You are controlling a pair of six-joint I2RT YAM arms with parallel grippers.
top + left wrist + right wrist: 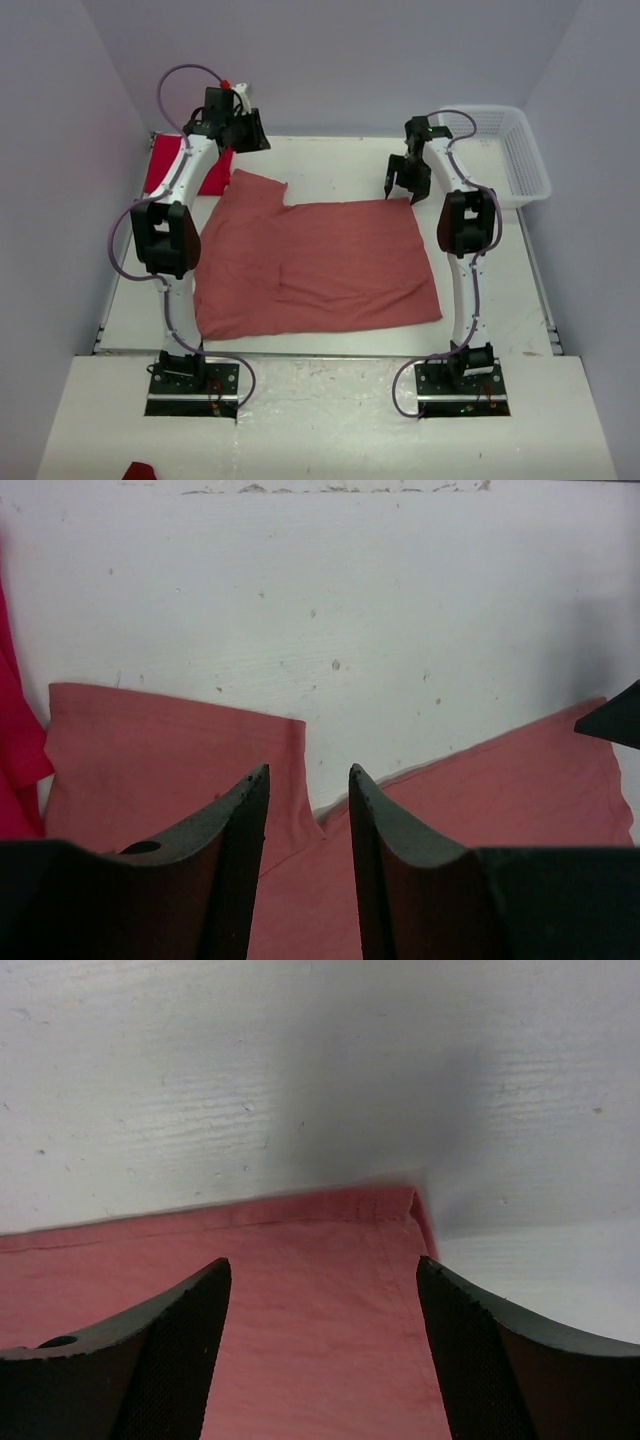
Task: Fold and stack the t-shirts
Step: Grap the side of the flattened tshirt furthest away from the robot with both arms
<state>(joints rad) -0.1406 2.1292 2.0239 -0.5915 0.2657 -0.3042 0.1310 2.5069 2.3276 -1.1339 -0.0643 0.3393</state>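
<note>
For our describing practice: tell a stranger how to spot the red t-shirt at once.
Start at the white table and go to its far left corner. There, partly behind the left arm, lies the red t-shirt. It is bright red, unlike the salmon-pink t-shirt spread out mid-table.

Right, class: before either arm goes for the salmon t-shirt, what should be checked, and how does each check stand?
1. Salmon t-shirt spread on the table: ok.
2. Left fingers open, empty, above its sleeve: ok.
3. Right fingers open, empty, above its far right corner: ok.
4. Red t-shirt clear of the salmon one: cannot tell; edges look close.
5. Basket out of the way, far right: ok.
</note>
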